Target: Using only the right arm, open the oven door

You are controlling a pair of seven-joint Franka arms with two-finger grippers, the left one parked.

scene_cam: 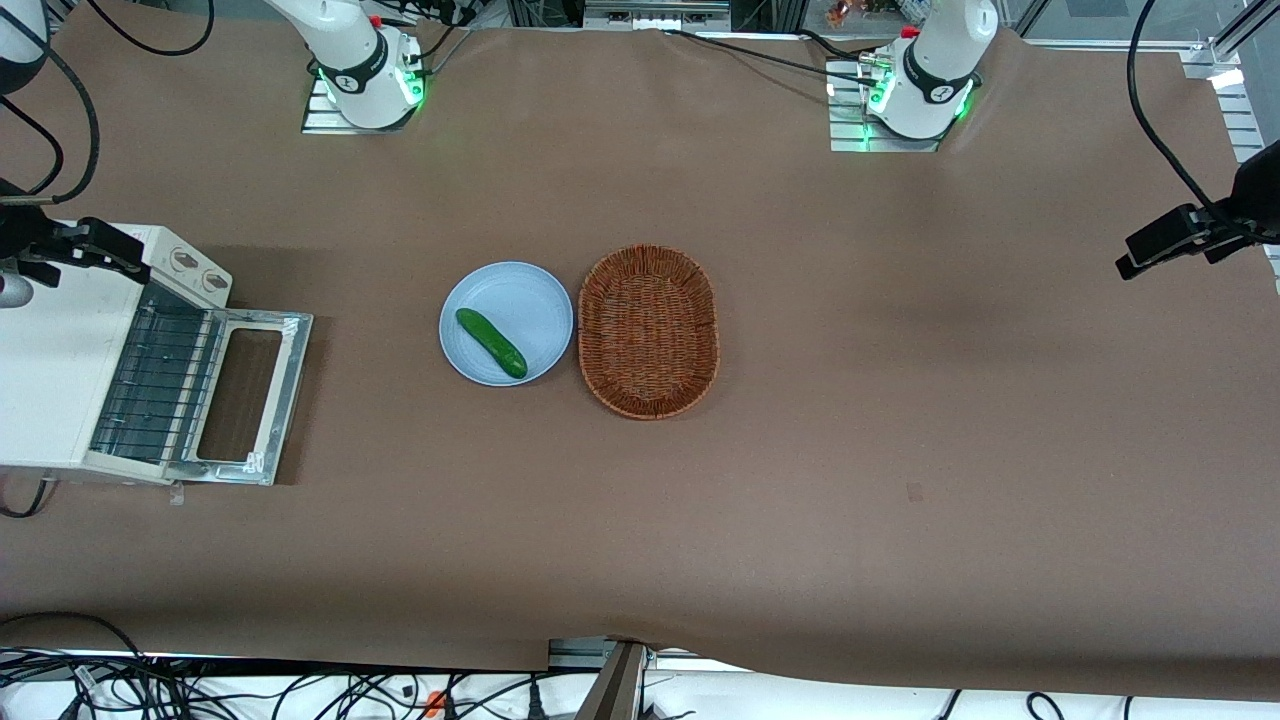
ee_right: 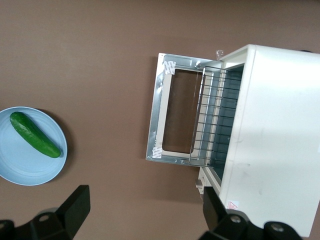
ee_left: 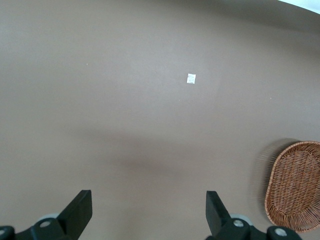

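The cream-white toaster oven (scene_cam: 50,370) stands at the working arm's end of the table. Its silver-framed oven door (scene_cam: 245,395) with the dark glass window is folded down flat on the table in front of the oven, and the wire rack (scene_cam: 160,380) inside shows. In the right wrist view the door (ee_right: 172,115) also lies open in front of the oven (ee_right: 275,130). My right arm's gripper (scene_cam: 90,248) hangs high above the oven's back corner. In the right wrist view the gripper (ee_right: 145,210) is open and empty, touching nothing.
A light-blue plate (scene_cam: 530,300) holding a green cucumber (scene_cam: 490,343) sits mid-table, beside an oval wicker basket (scene_cam: 648,330). The basket also shows in the left wrist view (ee_left: 295,185). Cables run along the table's near edge.
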